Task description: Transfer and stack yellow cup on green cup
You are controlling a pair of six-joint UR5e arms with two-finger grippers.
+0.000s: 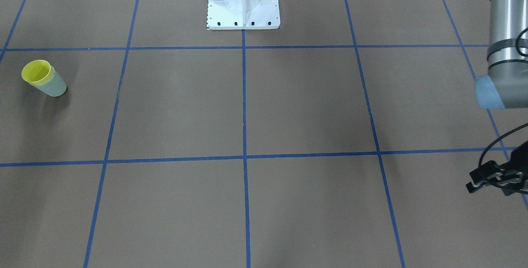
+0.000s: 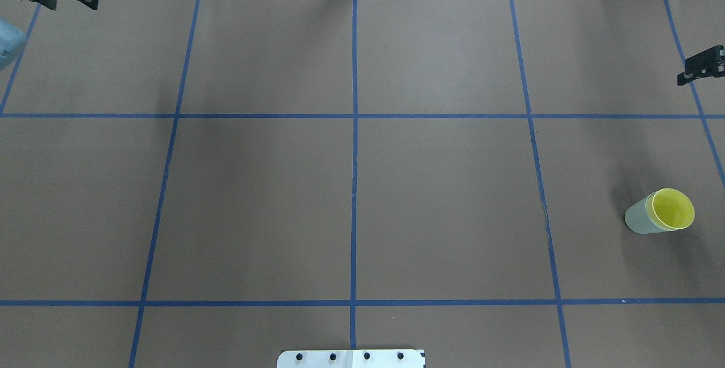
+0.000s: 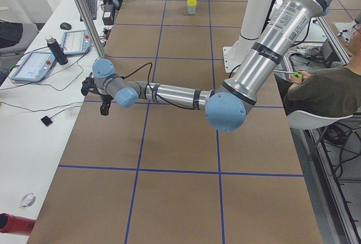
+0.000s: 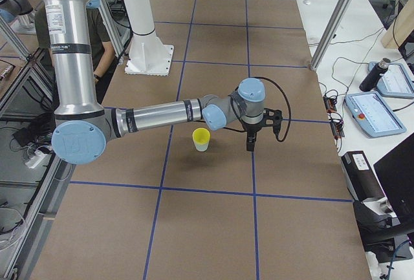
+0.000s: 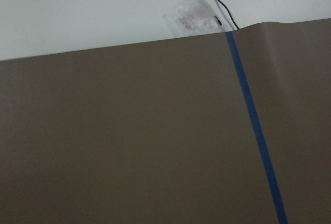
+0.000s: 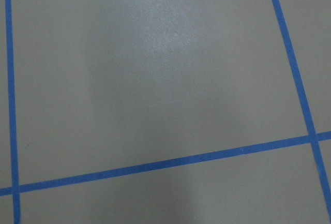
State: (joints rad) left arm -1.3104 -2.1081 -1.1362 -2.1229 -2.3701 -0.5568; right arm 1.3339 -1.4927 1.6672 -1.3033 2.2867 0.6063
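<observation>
Yellow cup (image 2: 673, 209) nested in green cup (image 2: 637, 219) (upright), left gripper (image 2: 89, 1), right gripper (image 2: 684, 78) far off, opening unclear

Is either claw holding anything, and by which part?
Nothing is held: the yellow cup sits in the green cup, clear of the left gripper and right gripper.

Light on the bench (image 2: 442, 198) is even and diffuse, coming from overhead; you get no hard shadows. There's only a soft dark smudge beside the green cup (image 2: 639, 221) in the overhead view, plus faint broad bands across the front-facing view. Right wrist view looks washed out and grey, with a pale glare patch upper centre. Left wrist view is dimmer and slightly soft; the white strip at its top is nearly blown out. Left end effector (image 1: 491, 176) is underexposed, just a black silhouette. Both side views are bright and sharp.
</observation>
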